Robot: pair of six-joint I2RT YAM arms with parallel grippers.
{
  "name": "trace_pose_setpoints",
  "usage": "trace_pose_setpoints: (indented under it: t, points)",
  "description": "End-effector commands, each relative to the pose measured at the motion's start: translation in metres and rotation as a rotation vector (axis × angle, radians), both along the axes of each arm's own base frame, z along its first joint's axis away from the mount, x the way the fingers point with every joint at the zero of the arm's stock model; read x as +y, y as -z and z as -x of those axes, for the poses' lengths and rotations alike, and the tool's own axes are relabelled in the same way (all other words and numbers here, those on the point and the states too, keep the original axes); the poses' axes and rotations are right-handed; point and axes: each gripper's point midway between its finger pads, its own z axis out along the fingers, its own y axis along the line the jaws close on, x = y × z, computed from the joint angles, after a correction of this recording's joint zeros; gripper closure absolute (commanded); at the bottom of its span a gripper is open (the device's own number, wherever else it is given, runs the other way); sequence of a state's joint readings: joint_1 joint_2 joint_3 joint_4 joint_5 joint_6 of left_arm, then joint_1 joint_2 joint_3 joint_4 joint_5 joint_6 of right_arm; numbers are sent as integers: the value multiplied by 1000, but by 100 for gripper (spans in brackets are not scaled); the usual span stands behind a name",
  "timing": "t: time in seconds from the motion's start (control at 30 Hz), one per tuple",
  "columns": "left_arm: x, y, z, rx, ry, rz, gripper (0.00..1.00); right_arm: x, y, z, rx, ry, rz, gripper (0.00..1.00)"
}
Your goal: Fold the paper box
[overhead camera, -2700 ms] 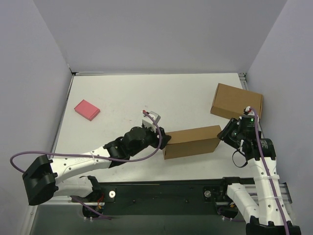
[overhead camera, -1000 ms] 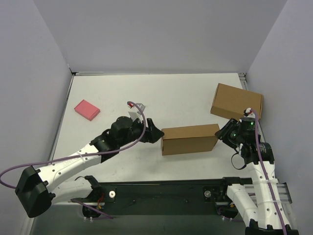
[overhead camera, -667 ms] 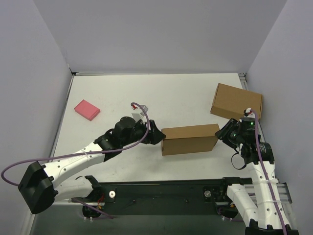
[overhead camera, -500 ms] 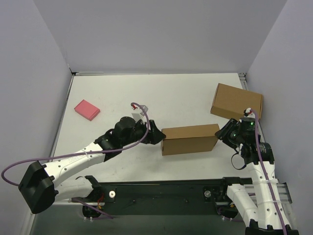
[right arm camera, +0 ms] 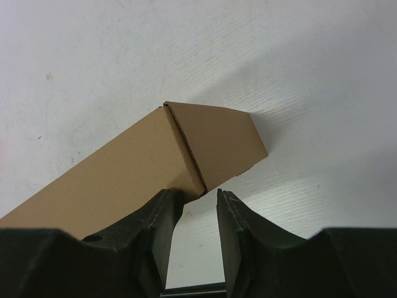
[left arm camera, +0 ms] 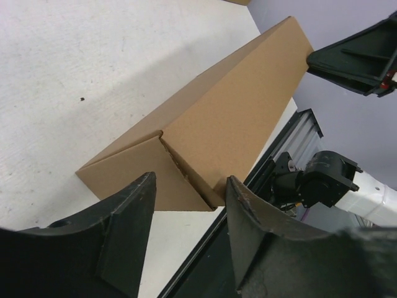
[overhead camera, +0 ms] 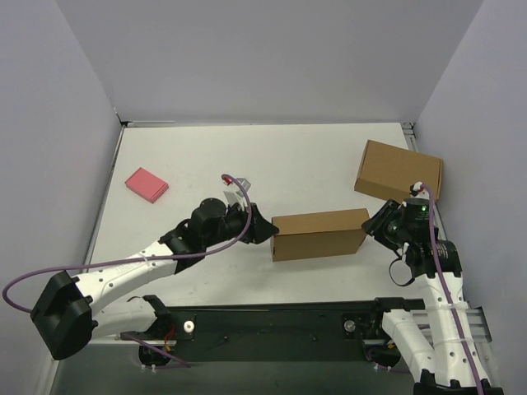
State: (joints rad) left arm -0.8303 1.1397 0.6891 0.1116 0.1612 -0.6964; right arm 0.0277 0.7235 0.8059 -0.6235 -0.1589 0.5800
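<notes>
The paper box [overhead camera: 319,234] lies on the table as a closed brown oblong, its long side running left to right. My left gripper [overhead camera: 262,230] is at its left end. In the left wrist view the box [left arm camera: 229,118] has its end flap just ahead of the left gripper [left arm camera: 189,194], which is open; the fingertips [left arm camera: 139,189] straddle the end's lower corner with a gap showing. My right gripper [overhead camera: 375,226] is at the box's right end. In the right wrist view the right gripper [right arm camera: 197,198] is open narrowly, the box [right arm camera: 124,167] corner sitting at its left fingertip.
A second brown cardboard box [overhead camera: 398,170], fully formed, stands at the back right, just behind the right arm. A small pink flat block [overhead camera: 146,184] lies at the left. Grey walls close in the table [overhead camera: 247,156] on three sides.
The left arm has stayed at the box's left end and its jaws have narrowed. The box and the right arm have held still over the last second.
</notes>
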Motion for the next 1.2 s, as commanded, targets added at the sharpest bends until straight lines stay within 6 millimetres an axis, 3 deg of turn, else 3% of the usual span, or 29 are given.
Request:
trace_pose_setpoints:
  t: [0.0, 0.27, 0.5, 0.67, 0.93, 1.07, 1.17]
  points:
    - [30, 81, 27, 148, 37, -233, 46, -9, 47, 43, 241, 8, 55, 67]
    - [44, 128, 49, 258, 73, -326, 55, -11, 50, 46, 247, 22, 60, 67]
    - [62, 149, 64, 297, 95, -414, 60, -10, 51, 48, 247, 20, 63, 66]
    - [77, 168, 72, 319, 107, -484, 68, -11, 44, 44, 224, 0, 80, 61]
    - [70, 157, 53, 264, 98, -523, 69, -1, 0, 22, 149, -68, 36, 45]
    - [70, 154, 49, 259, 90, -520, 69, 8, -22, 10, 110, -111, -6, 44]
    - [70, 152, 45, 253, 80, -520, 69, 0, -27, 6, 99, -79, -20, 46]
